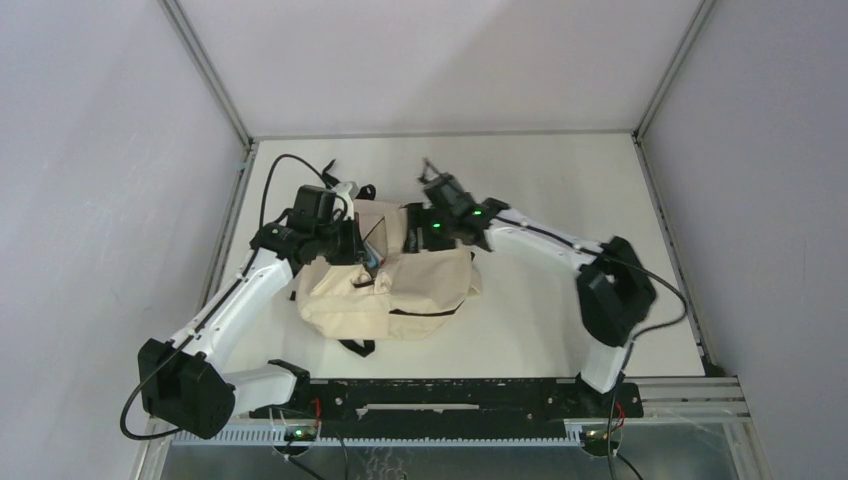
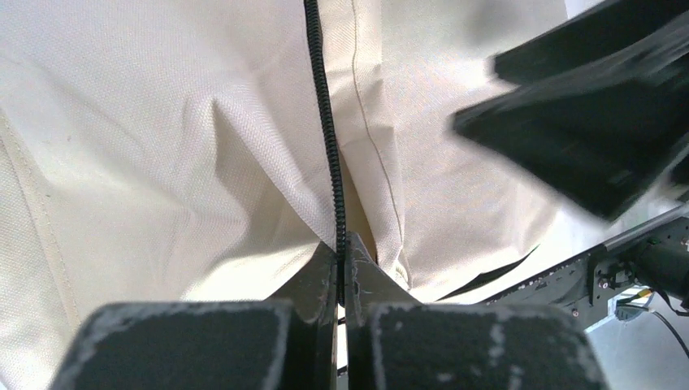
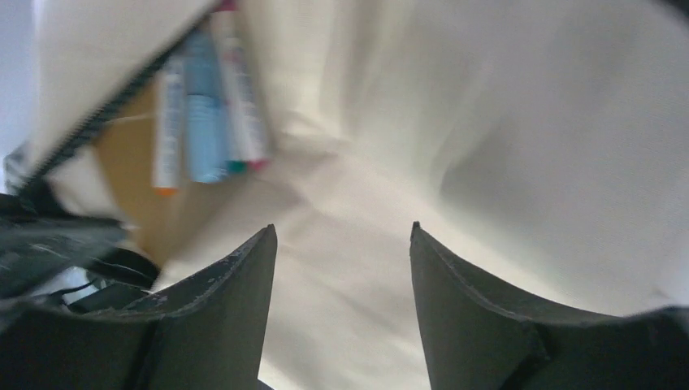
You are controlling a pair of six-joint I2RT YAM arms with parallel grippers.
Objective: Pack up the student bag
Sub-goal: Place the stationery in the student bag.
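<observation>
The student bag lies slumped on the white table.

Student bag: soft cream-beige fabric, black straps and zipper trim. Lies slumped and rumpled mid-frame in the top view, fuller bulk toward the lower edge, a black strap loop poking out beneath. Fills the left wrist view with creased, gathered cloth, black zipper teeth running from top centre down to bottom centre. Gapes open at upper left of the right wrist view, zipper-edged, tan inside.
</observation>
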